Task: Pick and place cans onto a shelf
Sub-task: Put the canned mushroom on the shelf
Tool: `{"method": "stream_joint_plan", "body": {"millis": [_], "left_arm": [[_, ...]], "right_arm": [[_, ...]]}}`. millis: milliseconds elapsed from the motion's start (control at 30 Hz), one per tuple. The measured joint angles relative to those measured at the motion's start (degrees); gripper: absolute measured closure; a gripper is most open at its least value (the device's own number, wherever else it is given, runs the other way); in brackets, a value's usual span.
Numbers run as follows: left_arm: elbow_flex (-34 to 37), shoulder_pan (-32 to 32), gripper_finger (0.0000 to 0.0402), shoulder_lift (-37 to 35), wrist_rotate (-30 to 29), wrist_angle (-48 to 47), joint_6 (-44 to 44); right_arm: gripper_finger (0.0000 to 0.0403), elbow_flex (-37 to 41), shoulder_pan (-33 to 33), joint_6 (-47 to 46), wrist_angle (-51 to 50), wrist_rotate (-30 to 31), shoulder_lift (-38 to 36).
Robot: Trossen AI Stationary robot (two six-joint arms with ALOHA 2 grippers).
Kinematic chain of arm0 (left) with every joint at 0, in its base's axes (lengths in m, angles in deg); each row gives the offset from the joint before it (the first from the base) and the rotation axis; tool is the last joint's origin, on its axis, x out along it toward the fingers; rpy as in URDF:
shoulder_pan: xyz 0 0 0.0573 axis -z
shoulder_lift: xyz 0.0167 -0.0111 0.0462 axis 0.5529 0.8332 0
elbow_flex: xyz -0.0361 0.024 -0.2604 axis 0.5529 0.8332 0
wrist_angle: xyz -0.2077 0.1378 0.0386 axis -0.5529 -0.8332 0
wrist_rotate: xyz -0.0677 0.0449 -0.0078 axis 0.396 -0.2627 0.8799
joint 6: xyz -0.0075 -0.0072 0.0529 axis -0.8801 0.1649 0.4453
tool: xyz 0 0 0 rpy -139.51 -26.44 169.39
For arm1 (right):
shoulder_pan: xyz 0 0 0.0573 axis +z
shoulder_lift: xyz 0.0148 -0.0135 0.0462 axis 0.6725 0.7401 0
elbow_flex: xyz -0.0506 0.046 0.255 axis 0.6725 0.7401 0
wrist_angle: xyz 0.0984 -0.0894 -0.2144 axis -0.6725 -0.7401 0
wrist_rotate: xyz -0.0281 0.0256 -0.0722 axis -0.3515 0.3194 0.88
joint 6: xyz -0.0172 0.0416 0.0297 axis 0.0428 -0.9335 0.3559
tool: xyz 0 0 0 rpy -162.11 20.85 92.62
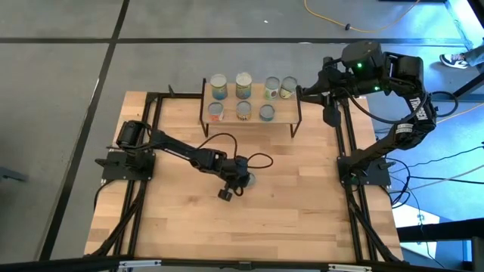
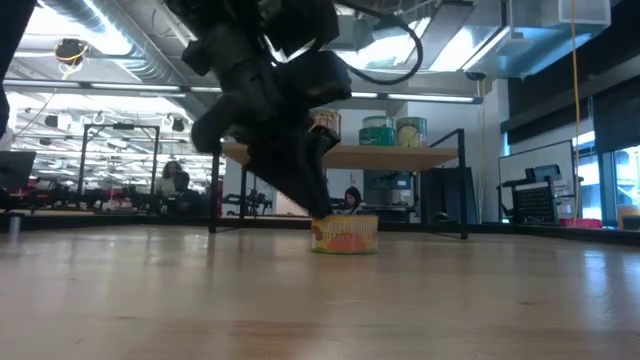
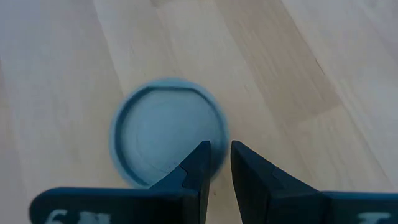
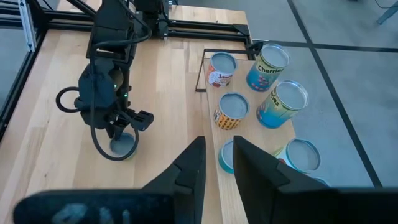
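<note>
Last can (image 2: 345, 235) sits alone on the desk (image 1: 302, 196), mid-desk, well apart from the shelf (image 1: 283, 115). It's short and wide w/ a yellow/red-orange label, text too blurry to read, silvery lid facing up. The left hand (image 3: 216, 163) is right over it, pointing down, fingers only a narrow gap apart, tips over the lid's rim, not clamped on the can.

Shelf stands at the far edge of the desk, light wood top, thin black legs. 7 cans on its top in two rows. Back row: blue-green can (image 4: 267, 67) w/ label reading "Cherries", another tall blue/yellow can (image 4: 281, 104) w/ partial text ending "ies", plus two more further along. Front row: small can w/ red-orange label (image 4: 220, 70), yellow-label can (image 4: 231, 112), and a teal one (image 4: 227, 155) partly hidden behind the right hand's fingers.

Right hand (image 4: 217, 163) hovers in the air by the shelf's right end, holding nothing, fingers a small gap apart. A person is visible seated in the room behind the desk, low view.
</note>
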Motion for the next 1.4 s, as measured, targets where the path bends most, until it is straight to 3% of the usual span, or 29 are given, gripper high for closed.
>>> {"method": "stream_joint_plan", "body": {"millis": [467,733,933,1100,1233,1400], "left_arm": [[-0.1,0.0,0.0347,1.4,-3.2,0.5,0.3],[-0.1,-0.1,0.0393,1.4,-4.2,0.7,0.4],[-0.4,-0.1,0.0397,1.6,-4.3,2.7,0.3],[-5.6,-0.2,0.0399,1.7,-3.9,1.6,0.3],[-10.9,-1.2,0.0399,1.9,-0.1,-0.8,1.6],[-19.8,-2.6,0.04,7.3,0.7,-7.4,2.3]], "right_arm": [[0.0321,0.0,0.0,0.0,-0.1,0.0,0.0],[0.0321,0.0,0.0,0.0,-0.1,0.0,0.0],[0.0321,0.0,0.0,0.0,-0.1,0.0,0.0],[0.0321,0.0,0.0,0.2,-0.1,0.0,0.0],[0.0321,0.0,0.0,0.2,-0.1,0.0,0.0],[0.0321,0.0,0.0,0.2,0.0,0.0,0.0]]}}
